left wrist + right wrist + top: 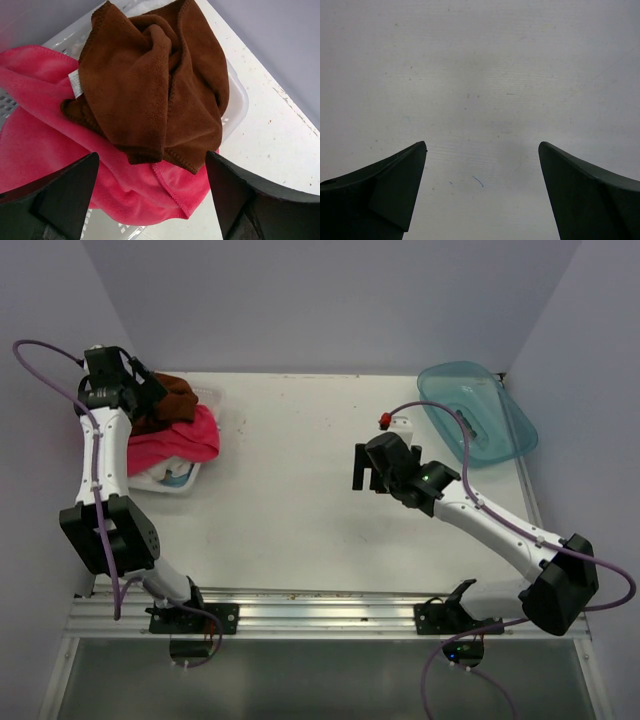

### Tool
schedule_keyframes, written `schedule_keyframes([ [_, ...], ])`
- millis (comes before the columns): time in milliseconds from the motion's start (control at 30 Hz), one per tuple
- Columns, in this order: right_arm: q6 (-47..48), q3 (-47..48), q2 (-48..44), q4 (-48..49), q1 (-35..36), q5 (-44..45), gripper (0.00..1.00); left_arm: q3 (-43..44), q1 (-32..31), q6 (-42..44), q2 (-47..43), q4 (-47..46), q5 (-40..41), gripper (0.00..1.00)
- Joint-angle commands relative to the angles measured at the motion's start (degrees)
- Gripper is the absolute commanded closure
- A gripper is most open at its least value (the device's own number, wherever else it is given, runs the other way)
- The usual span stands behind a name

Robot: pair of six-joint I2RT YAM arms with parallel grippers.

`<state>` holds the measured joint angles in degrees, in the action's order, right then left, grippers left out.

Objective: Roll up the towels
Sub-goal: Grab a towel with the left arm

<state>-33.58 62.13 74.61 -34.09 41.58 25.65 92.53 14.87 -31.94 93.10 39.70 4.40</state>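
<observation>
The rust-brown towel (pixel 150 85) lies crumpled on top of the pink-red towel (pixel 50 145). Both sit piled in a white basket (pixel 237 100) at the far left of the table. In the top view the brown towel (pixel 178 398) is behind the pink one (pixel 185 438). My left gripper (pixel 152 155) is open and hovers just over the pile, one finger on either side, holding nothing; the top view shows it (pixel 148 405) at the basket's left. My right gripper (pixel 366 475) is open and empty above bare table at centre right; its wrist view (pixel 482 145) shows only tabletop.
A teal plastic tray (pixel 480 420) lies tilted at the far right corner. The white basket (pixel 178 480) holds a white cloth with blue trim under the towels. Walls close the table on the left, back and right.
</observation>
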Motion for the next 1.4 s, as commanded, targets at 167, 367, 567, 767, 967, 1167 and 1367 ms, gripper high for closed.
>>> schedule_keyframes([
  [167,-0.43,1.77,0.98,2.80,0.16,-2.45,0.02,6.78,1.47,2.41,3.39,2.31,0.16,0.14],
  [367,0.18,1.33,0.01,2.88,0.08,-1.48,0.01,9.25,1.56,3.20,7.79,2.75,-0.88,0.21],
  [567,0.53,1.33,0.01,2.97,0.16,-1.30,0.01,6.96,1.47,2.68,7.98,1.34,-1.86,0.45],
  [767,0.54,2.47,1.33,2.71,0.08,-1.30,0.01,7.22,1.13,3.29,4.82,0.99,-4.13,1.00],
  [967,-0.17,2.91,1.94,2.09,0.08,-1.74,0.01,13.37,-3.17,7.77,-0.09,2.49,-7.12,1.00],
  [1167,-0.17,4.49,1.51,0.52,0.08,-0.61,0.02,24.00,-10.29,9.80,-4.24,2.22,-13.33,1.00],
  [1367,-0.34,6.51,-2.00,-3.35,-0.01,5.63,0.01,25.60,-12.85,8.74,-8.45,-1.11,-24.24,1.00],
])
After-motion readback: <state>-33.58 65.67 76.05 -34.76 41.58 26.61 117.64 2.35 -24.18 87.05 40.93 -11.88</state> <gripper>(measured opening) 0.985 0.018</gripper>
